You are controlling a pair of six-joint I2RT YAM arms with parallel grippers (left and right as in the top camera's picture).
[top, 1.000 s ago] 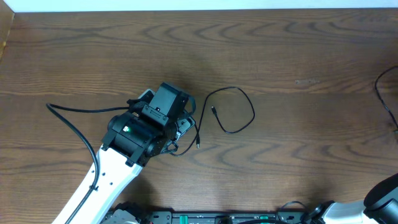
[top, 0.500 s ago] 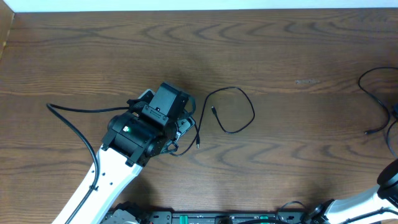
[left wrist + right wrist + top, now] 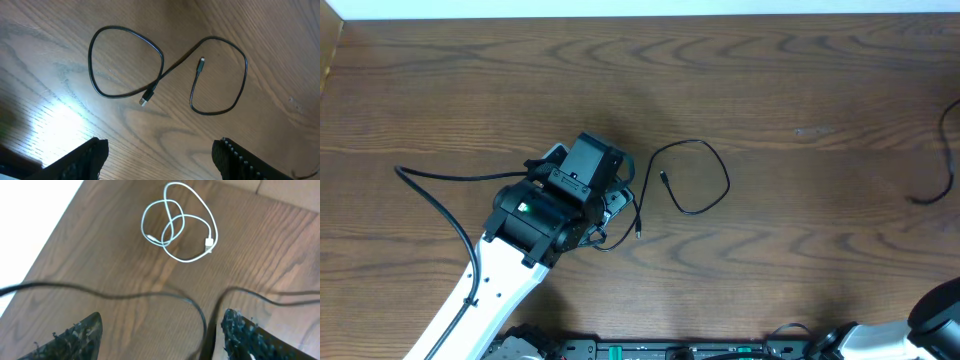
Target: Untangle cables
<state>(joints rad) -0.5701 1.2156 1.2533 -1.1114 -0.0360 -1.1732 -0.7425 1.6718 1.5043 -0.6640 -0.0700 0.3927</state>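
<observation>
At the left of the overhead view a thick black arm wire [image 3: 432, 192] trails over the brown wood-grain tabletop [image 3: 800, 80] beside the white left arm [image 3: 490, 290]. Its black wrist housing [image 3: 560, 200] covers its fingers from above. The left wrist view shows what that hides: the left claw [image 3: 160, 147] hangs spread wide, holding nothing, above the thin black cable with small plug ends [image 3: 161, 75]. That cable lies flat in a loose figure-eight, crossing itself once, both plugs free and apart. Overhead, only its right loop and both plugs show; the rest passes under the housing

Further right, the thin white cable with a small white plug [image 3: 172, 230] appears only in the right wrist view, coiled in overlapping loops near an edge of the tabletop. The right claw [image 3: 161, 320] is spread wide and empty. Two strands of another thin black cable hang between it and the white cable. Overhead shows only a black wire curling at the right edge [image 3: 948, 150] and part of the right arm [image 3: 935, 315] at lower right; the right claw itself is out of that view
</observation>
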